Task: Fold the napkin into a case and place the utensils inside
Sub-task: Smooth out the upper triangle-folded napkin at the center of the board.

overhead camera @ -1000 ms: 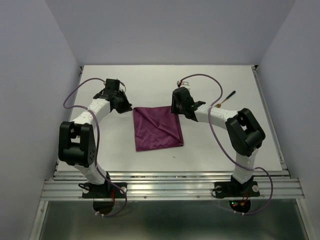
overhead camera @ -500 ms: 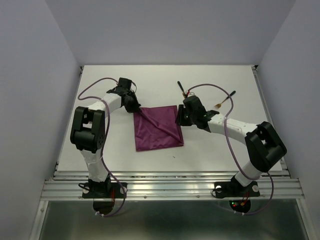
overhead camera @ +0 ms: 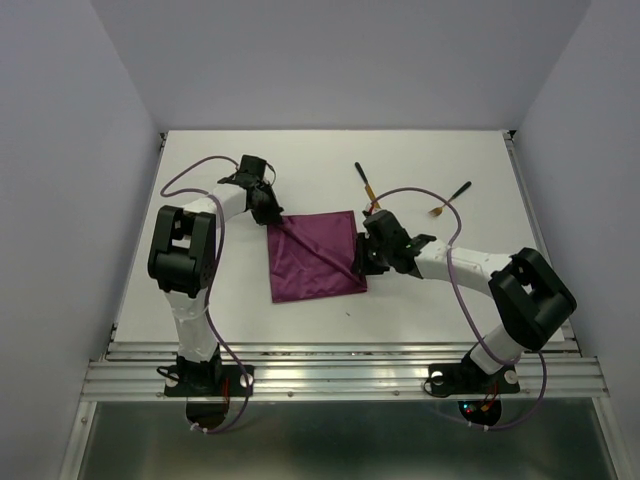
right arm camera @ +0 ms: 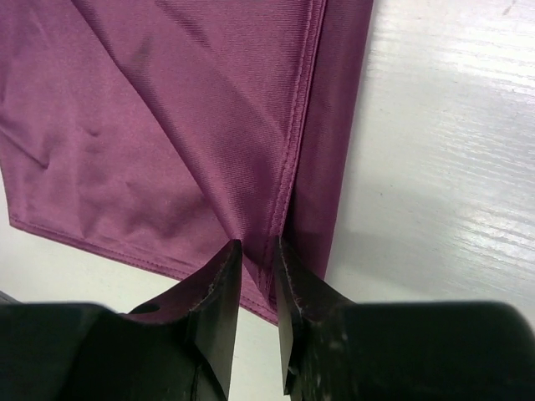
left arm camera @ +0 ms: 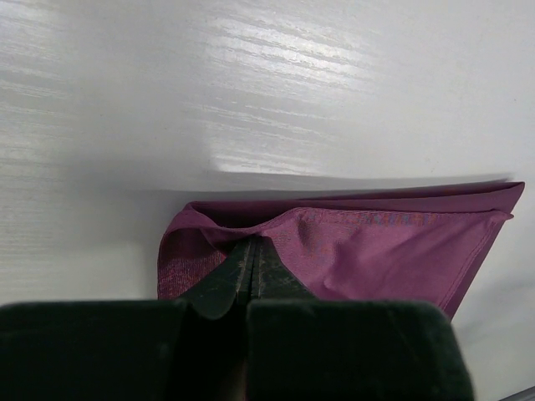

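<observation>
Since a second ago, the right gripper (overhead camera: 361, 262) has been brought from the far right corner of the thin, dark magenta-purple cloth napkin (overhead camera: 312, 262) down its right edge toward the near right corner. The left gripper (overhead camera: 272, 213) has been carried in to the far left corner. The napkin is spread flat at the middle of the white table (overhead camera: 450, 305), crossed by a diagonal crease. Two slender black-handled, gold-tipped utensils (overhead camera: 366, 187) are seen beyond it, both apart from the cloth. One lies just behind the right gripper, the other (overhead camera: 452, 197) toward the table's right edge. The left arm is folded back on itself, its closed claw pressed down on the puckered cloth corner. The right arm is stretched low to the left. A narrow gap is left between its jaws, which are set astride the hem with nothing visibly pinched.
</observation>
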`<state>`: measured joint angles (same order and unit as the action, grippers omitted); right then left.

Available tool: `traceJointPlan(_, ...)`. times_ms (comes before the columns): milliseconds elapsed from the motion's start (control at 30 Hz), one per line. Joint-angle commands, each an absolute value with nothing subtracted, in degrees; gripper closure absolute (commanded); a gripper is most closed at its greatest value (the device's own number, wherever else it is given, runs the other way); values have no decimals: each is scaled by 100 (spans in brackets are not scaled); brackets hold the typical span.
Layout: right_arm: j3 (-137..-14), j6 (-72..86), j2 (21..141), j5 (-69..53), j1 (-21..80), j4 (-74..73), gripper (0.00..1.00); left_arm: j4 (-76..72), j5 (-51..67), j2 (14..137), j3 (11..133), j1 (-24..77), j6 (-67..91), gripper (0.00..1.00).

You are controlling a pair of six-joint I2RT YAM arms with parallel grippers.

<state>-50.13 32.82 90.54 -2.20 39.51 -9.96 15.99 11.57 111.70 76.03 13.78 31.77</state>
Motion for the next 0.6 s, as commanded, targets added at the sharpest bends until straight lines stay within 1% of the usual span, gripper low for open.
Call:
traceJointPlan(0,-5123,3323,9105,165,4060,-1115,73,1582,1116,11057,7734,1397,3138,97)
traceJointPlan(333,-5141,3489,8411,448,4289,-1011,73,1696,1187,10503,7471,1397,3059,97)
traceJointPlan(567,-5177,3568,8604,439,4474,-879,77,1872,835,10441,7611,1389,3059,97)
